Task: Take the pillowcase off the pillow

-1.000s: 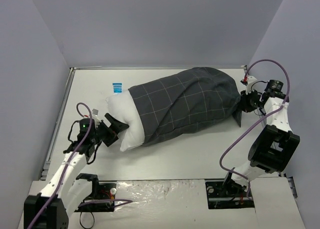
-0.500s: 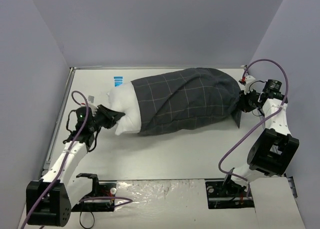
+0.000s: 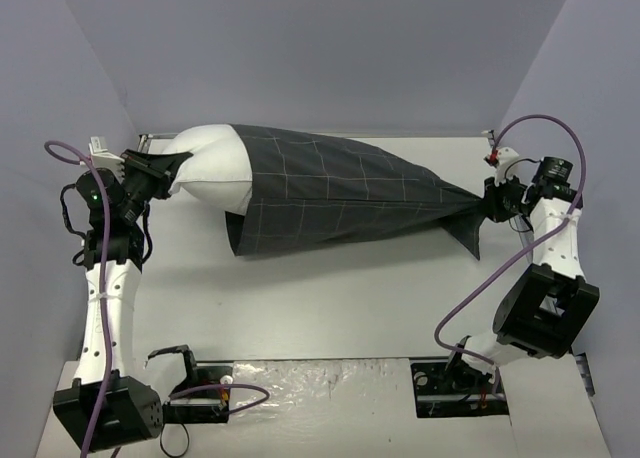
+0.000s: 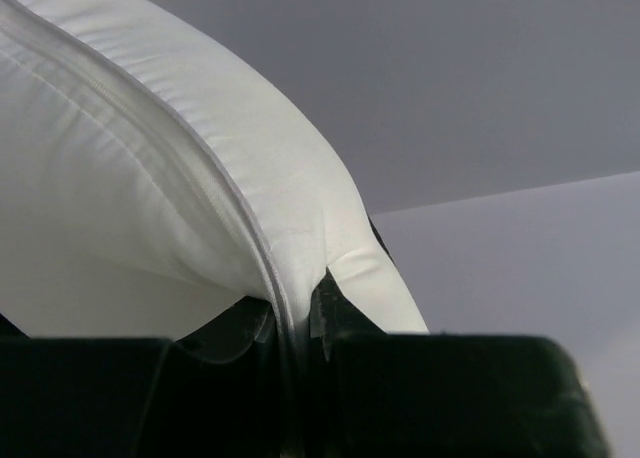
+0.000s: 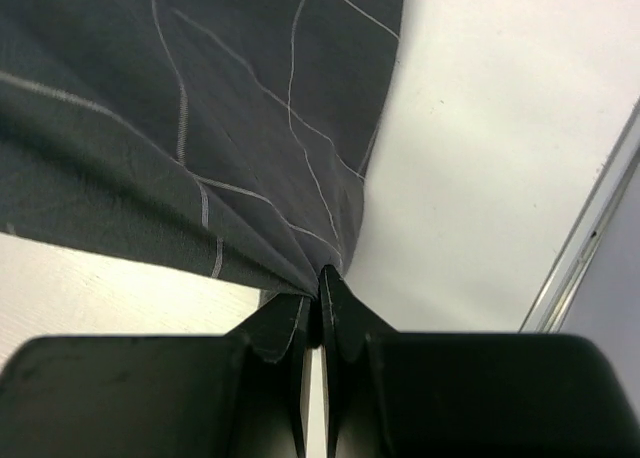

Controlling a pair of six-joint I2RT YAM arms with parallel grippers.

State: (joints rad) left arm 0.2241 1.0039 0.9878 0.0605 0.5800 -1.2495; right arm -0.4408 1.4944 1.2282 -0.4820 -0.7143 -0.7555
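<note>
The white pillow [image 3: 212,163] sticks out of the open end of the dark grid-checked pillowcase [image 3: 340,193], raised at the far left. My left gripper [image 3: 172,164] is shut on the pillow's seamed edge [image 4: 275,278], which takes up the left half of the left wrist view. The pillowcase is stretched rightward to a bunched tip, where my right gripper [image 3: 490,206] is shut on the fabric [image 5: 230,168]. Its fingertips [image 5: 335,288] pinch the gathered cloth. The part of the pillow inside the case is hidden.
The white table [image 3: 330,298] has a raised metal rim [image 3: 120,228] at the left and grey walls on three sides. A purple cable [image 3: 480,278] loops beside the right arm. A plastic-covered strip [image 3: 320,378] lies between the arm bases.
My left gripper closed on the pillow and carried it up and toward the far left. The pillowcase stretched out taut and more white pillow shows. The right gripper stayed in place.
</note>
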